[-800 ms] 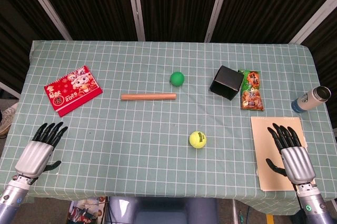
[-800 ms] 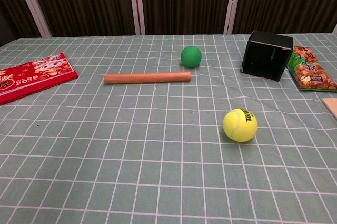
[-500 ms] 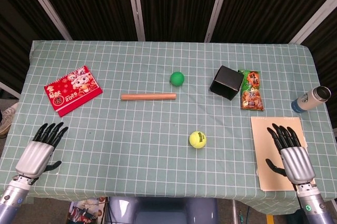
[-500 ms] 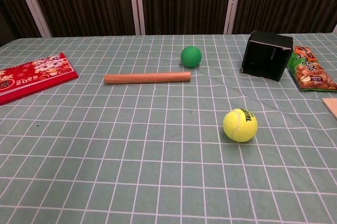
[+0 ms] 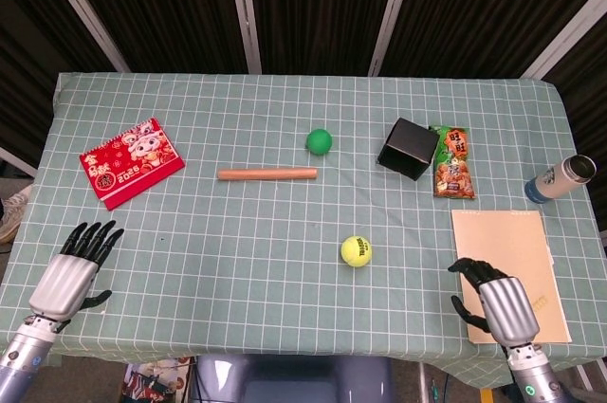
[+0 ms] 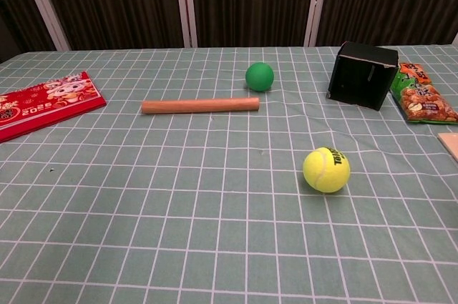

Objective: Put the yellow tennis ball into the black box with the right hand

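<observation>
Yellow tennis ball (image 5: 356, 250) loose on the counter (image 5: 285, 308), black box (image 5: 409, 148) beyond.
Right hand (image 5: 500, 306) empty at the near edge, its fingers (image 5: 467, 268) curled forward, ball to their left; left hand (image 5: 68, 270) spread, holding nothing.

Open checked cloth lies between the right hand (image 5: 500, 303), at the table's (image 5: 285, 327) near right edge, and the ball (image 5: 356, 250). From the ball to the box (image 5: 409, 148) the cloth is also bare. A snack bag (image 5: 452, 162) sits just beside the box's right side (nearly touching). A tan board (image 5: 512, 251) lies under the hand's right side. A green ball (image 5: 319, 141) and a dowel (image 5: 267, 174) lie left of the box, apart from it.
</observation>
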Tool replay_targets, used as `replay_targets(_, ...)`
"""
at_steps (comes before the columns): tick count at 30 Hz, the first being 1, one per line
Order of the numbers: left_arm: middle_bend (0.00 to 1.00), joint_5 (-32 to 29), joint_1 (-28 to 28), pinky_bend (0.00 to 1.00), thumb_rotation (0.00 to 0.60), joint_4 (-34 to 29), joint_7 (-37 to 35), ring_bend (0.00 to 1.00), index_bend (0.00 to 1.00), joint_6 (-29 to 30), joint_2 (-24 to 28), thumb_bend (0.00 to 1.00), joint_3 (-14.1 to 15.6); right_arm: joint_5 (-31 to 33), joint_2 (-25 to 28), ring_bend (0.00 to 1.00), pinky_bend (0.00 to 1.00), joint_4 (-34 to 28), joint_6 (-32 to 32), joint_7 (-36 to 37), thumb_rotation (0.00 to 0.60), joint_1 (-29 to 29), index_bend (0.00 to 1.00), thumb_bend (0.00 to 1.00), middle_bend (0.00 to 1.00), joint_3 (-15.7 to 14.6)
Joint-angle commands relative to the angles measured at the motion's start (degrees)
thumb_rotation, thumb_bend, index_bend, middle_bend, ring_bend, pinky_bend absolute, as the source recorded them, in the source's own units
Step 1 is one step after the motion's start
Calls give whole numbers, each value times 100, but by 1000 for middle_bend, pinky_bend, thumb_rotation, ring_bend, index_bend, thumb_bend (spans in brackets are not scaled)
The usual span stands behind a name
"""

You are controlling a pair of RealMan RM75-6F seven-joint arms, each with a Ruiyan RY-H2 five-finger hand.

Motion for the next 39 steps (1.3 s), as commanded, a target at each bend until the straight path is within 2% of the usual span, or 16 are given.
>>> replay_targets(1,0,34,-16,0,600,-5,26,0,0,-17,-7,67,16,-243,-243,467,651,-87,-112,369,600,68,465,511,456,-184)
replay_targets(11,0,-18,-44,0,600,-1,46,0,0,-106,-29,67,15,-513,-400,484,674,-255,-942,618,600,483,500,561,474,-519)
replay_targets(24,0,-60,-100,0,600,102,-29,0,0,-175,-106,67,-22,-257,-1076,484,692,-277,-1250,555,600,695,499,589,474,-270)
replay_targets(27,0,43,-104,0,600,193,-127,0,0,-58,-149,68,-30,-198,-1232,484,694,-272,-1355,569,600,753,499,589,474,-241)
replay_targets(33,0,382,-34,0,600,505,-382,0,0,533,-296,68,-94,-59,-1458,484,694,-280,-1630,519,600,894,500,590,474,-189)
replay_targets(39,0,382,2,0,600,589,-483,0,0,633,-299,69,-102,118,-1681,484,694,-235,-1870,442,600,1039,499,589,474,-79)
